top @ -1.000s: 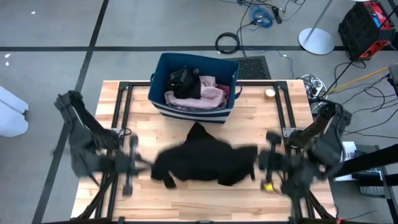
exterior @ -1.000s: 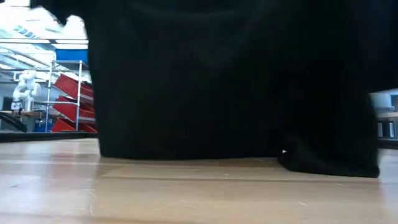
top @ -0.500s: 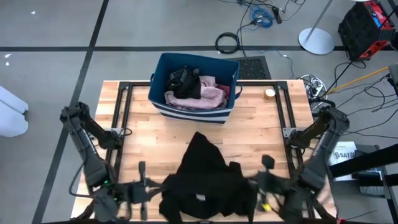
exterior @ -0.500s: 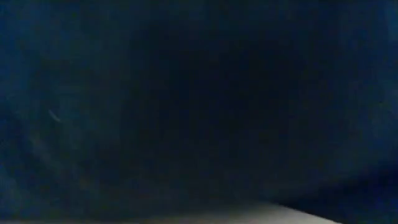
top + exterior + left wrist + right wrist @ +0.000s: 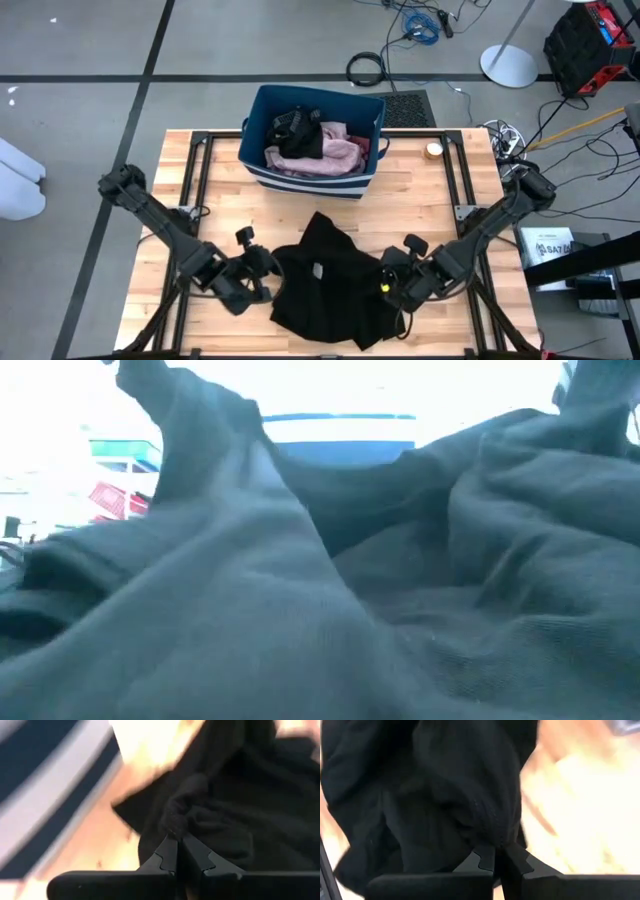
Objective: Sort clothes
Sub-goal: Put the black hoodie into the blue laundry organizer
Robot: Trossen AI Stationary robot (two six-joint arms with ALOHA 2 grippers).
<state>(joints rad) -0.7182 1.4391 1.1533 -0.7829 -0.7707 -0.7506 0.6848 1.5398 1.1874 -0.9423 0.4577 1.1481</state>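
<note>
On table front | both grippers pinch black garment (image 5: 335, 290) | garment now lowered, spread

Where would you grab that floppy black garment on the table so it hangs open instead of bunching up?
Probably where it is held now: the black garment is pinched at its two opposite side edges. The left gripper comes in from its left, the right gripper from its right, each shut on a thick seam fold. Soft cloth has no handle, so a bunched hem gives the firmest bite.

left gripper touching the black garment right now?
Touching. Left wrist view shows the left gripper pinching a bunched fold of the black garment between its shut fingers.
</note>
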